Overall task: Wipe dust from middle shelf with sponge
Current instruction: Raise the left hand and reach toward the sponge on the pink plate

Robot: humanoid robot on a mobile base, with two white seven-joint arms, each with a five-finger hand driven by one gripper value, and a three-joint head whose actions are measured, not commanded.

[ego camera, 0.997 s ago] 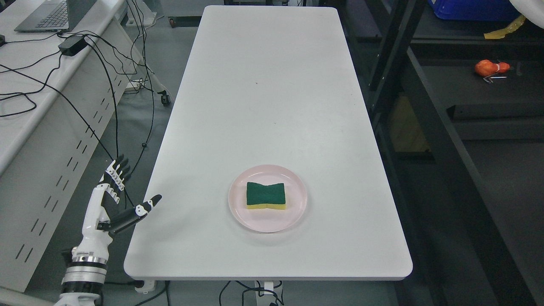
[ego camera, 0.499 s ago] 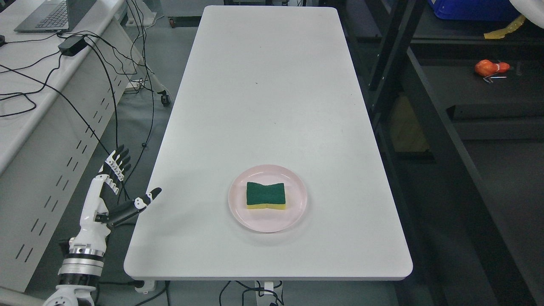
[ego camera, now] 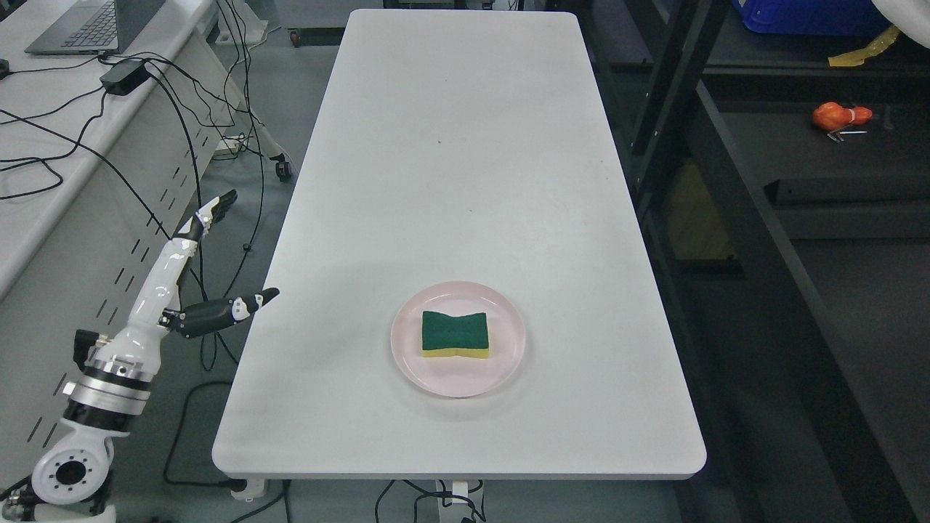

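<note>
A green-topped, yellow-bottomed sponge (ego camera: 455, 334) lies flat on a pink plate (ego camera: 501, 363) on the near part of the white table (ego camera: 450, 160). My left hand (ego camera: 218, 269) is raised beside the table's left edge, well left of the plate. Its fingers are stretched out, the thumb points toward the table, and it holds nothing. The dark shelf unit (ego camera: 734, 203) stands to the right of the table. My right hand is out of view.
An orange object (ego camera: 839, 115) lies on a dark shelf board at the right. A blue bin (ego camera: 806, 16) sits on a higher board. Cables (ego camera: 182, 131) hang off the grey desk at the left, close to my left arm. A laptop (ego camera: 73, 25) sits at top left.
My left arm has risen and swung up and forward beside the table's left edge, showing more of the forearm. The sponge and plate have not moved.
</note>
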